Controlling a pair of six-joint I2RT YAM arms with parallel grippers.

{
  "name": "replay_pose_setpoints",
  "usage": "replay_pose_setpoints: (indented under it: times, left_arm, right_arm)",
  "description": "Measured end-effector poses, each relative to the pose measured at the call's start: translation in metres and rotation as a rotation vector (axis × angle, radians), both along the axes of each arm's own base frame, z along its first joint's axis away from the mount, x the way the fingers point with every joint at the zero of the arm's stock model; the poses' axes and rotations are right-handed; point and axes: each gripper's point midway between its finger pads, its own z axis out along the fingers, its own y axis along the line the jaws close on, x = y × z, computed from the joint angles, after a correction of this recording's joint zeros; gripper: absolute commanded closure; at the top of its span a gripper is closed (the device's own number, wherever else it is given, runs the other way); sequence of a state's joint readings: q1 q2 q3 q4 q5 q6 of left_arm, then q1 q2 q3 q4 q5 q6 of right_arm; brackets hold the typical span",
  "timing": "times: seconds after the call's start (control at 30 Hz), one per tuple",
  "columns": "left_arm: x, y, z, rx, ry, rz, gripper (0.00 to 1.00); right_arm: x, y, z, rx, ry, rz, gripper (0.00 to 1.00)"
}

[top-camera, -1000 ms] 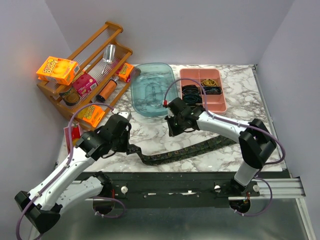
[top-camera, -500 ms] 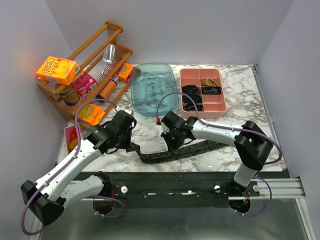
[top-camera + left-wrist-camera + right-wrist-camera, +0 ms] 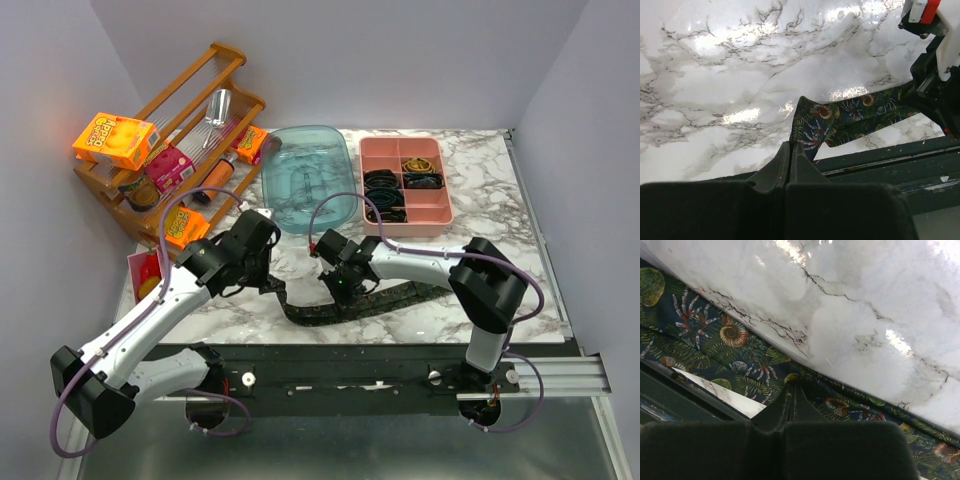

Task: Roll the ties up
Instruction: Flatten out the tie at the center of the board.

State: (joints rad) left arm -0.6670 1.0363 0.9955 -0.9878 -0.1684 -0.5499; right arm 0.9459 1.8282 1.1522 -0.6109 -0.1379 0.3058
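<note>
Open marble counter (image 3: 490, 215) is left at the right. The back is blocked by a wooden rack (image 3: 228, 50), teal tub (image 3: 305, 130) and pink tray (image 3: 410, 228). The near edge has the tie (image 3: 400, 297) lying along it.

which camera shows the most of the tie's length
Top external: only it shows the tie as one long dark strip, though too small to read the print. Left wrist shows just a short folded piece. Right wrist shows two stretches close up, with the shell and fern print clear.
</note>
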Motion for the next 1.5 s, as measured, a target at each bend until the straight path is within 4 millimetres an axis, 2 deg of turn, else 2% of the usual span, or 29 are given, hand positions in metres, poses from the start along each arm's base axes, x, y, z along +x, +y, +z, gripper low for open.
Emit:
replay_pose_setpoints:
  times: [0.23,0.47,0.67,0.9,1.1,1.5]
  left_arm:
    - [0.007,-0.003,0.007,0.014,-0.015,-0.029,1.0]
    - [0.01,0.0,0.005,0.051,0.002,-0.055,1.0]
    - [0.008,0.005,-0.005,0.101,0.047,-0.074,1.0]
    - [0.008,0.014,-0.025,0.183,0.133,-0.081,1.0]
    - [0.008,0.022,-0.034,0.219,0.181,-0.072,1.0]
    - [0.009,0.025,-0.056,0.282,0.274,-0.075,1.0]
  right_arm:
    - [0.005,-0.004,0.0,-0.018,0.008,-0.074,0.99]
    - [0.031,-0.023,0.0,-0.036,-0.007,-0.167,0.99]
    - [0.047,-0.037,0.0,-0.057,-0.031,-0.216,1.0]
    - [0.052,-0.042,0.001,-0.078,-0.059,-0.197,0.99]
    - [0.056,-0.05,0.002,-0.107,-0.089,-0.179,0.99]
    - [0.055,-0.063,0.009,-0.141,-0.106,-0.103,0.96]
